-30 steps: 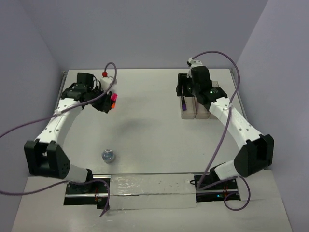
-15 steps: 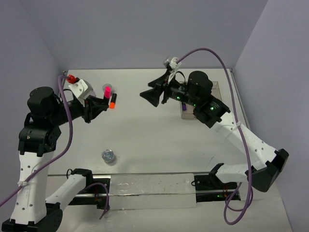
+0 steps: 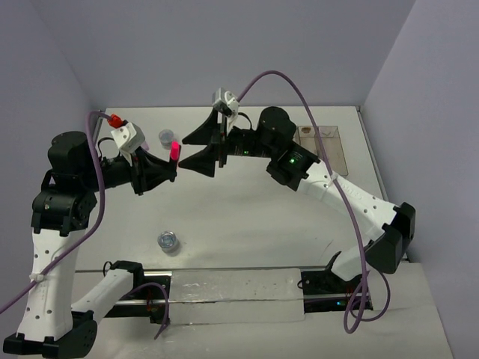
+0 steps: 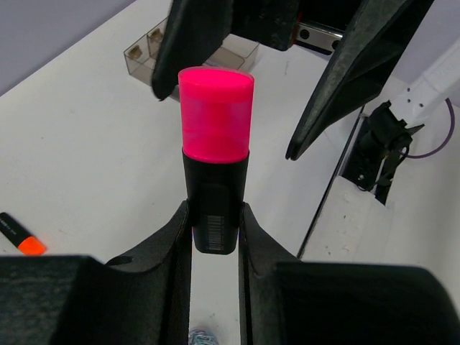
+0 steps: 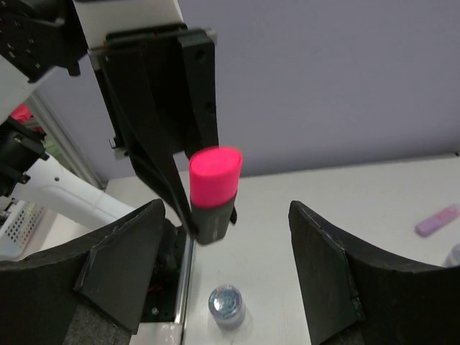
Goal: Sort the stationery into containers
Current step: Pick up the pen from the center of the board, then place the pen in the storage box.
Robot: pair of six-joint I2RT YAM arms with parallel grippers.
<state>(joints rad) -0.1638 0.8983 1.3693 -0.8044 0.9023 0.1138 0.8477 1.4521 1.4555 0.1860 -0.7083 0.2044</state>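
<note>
Over white table (image 3: 247, 217), right gripper (image 3: 184, 154), spread wide, has swung to left gripper's (image 4: 214, 215) clamped pink highlighter (image 4: 215, 108).

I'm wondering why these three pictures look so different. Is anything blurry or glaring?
Top view: soft, even light, only faint shadows on the white table. Left wrist view: the pink-capped black highlighter is sharp, the clear plastic bins behind it softer. Right wrist view: the round clear bluish pot below looks blurred; no harsh glare there.
</note>
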